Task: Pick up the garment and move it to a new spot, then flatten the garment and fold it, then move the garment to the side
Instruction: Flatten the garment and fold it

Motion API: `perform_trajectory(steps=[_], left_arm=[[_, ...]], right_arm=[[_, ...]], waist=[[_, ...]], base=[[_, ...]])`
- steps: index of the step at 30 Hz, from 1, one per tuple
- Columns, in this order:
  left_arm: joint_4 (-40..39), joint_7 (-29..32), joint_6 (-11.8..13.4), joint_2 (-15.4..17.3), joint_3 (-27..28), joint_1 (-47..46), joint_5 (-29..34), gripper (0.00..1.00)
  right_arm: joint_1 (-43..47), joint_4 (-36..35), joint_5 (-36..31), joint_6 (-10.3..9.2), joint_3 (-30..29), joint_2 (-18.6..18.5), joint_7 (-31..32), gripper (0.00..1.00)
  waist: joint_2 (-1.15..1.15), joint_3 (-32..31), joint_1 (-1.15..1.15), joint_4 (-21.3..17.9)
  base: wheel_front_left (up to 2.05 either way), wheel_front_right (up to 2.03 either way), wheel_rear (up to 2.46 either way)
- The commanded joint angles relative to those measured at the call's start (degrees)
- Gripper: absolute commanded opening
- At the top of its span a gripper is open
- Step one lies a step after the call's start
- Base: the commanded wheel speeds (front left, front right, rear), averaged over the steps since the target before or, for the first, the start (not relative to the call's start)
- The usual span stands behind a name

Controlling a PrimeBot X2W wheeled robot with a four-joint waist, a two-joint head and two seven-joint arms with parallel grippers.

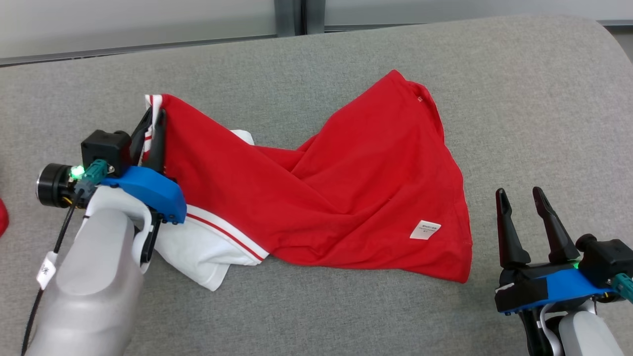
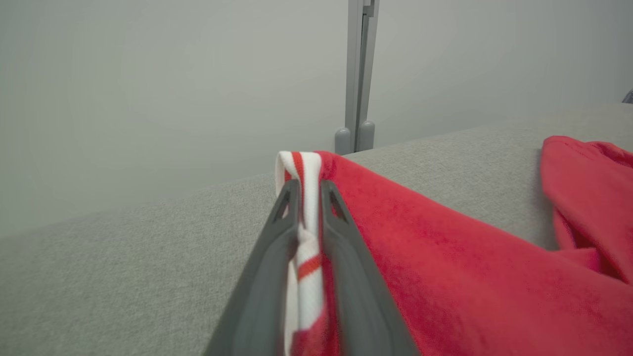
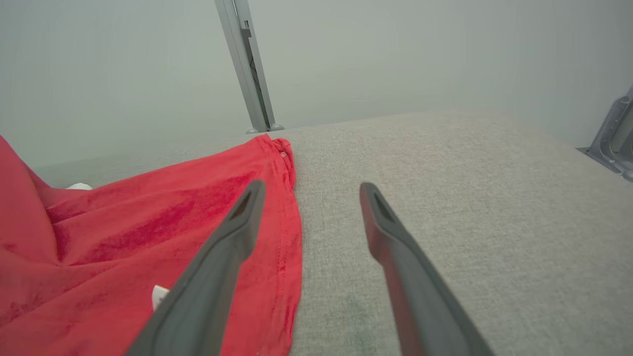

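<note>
- The garment [image 1: 346,188], a red shirt, lies crumpled across the middle of a grey fabric surface [image 1: 316,316]. It is twisted at its centre, and its wider part spreads toward the right.
- A white section [image 1: 203,252] with a red stripe lies at the garment's lower left, partly under the left arm.
- A striped trim [image 1: 154,101], white with red bands, forms the garment's far left corner. The red cloth slopes down from it toward the right.
- A white label [image 1: 425,230] sits on the red cloth near the lower right hem.
- The left gripper [image 1: 154,114] is clamped on the striped trim. In the left wrist view its fingers [image 2: 277,247] press the trim between them, and the trim's top pokes out just past the tips.
- The right gripper [image 1: 519,194] is at the lower right with its jaws wide apart and nothing between them. It is just beside the garment's right hem and not touching it. In the right wrist view bare grey surface shows between its fingers.
- A grey post [image 2: 358,74] rises behind the surface against a pale wall [image 2: 148,74].
- A small red thing [image 1: 2,217] shows at the left edge of the head view; I cannot tell what it is.
</note>
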Motion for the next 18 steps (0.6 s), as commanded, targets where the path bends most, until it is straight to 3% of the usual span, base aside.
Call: perform_trajectory(steps=[1, 3, 13, 18], left_arm=[[1.21, -0.59, -0.21, -0.5, -0.07, -0.91, 0.58, 1.0], [1.7, -0.93, -0.14, -1.02, -0.36, -0.75, 1.39, 1.0], [-15.88, -0.96, 0.97, -2.03, 3.84, 14.89, 3.68, 1.0], [-18.11, -0.96, 0.7, -2.09, 3.67, 21.96, 4.17, 1.0]], right_arm=[[-0.5, 0.34, -0.12, 0.02, -0.07, 0.07, -0.3, 1.0], [-0.33, 0.6, -0.03, 0.03, -0.16, 0.19, -0.3, 1.0], [3.03, 0.5, -0.14, 0.02, -1.14, 1.14, -0.31, 1.0], [3.6, 0.51, -0.27, 0.02, -1.31, 1.35, -0.31, 1.0]], waist=[[-0.01, -0.28, -0.01, 0.23], [-0.01, -0.9, -0.01, 0.65], [-0.01, -3.77, -0.01, 3.52], [-0.01, -4.45, -0.01, 4.38]], base=[[0.0, 0.0, 0.0], [0.0, 0.0, 0.0], [0.0, 0.0, 0.0], [0.0, 0.0, 0.0]])
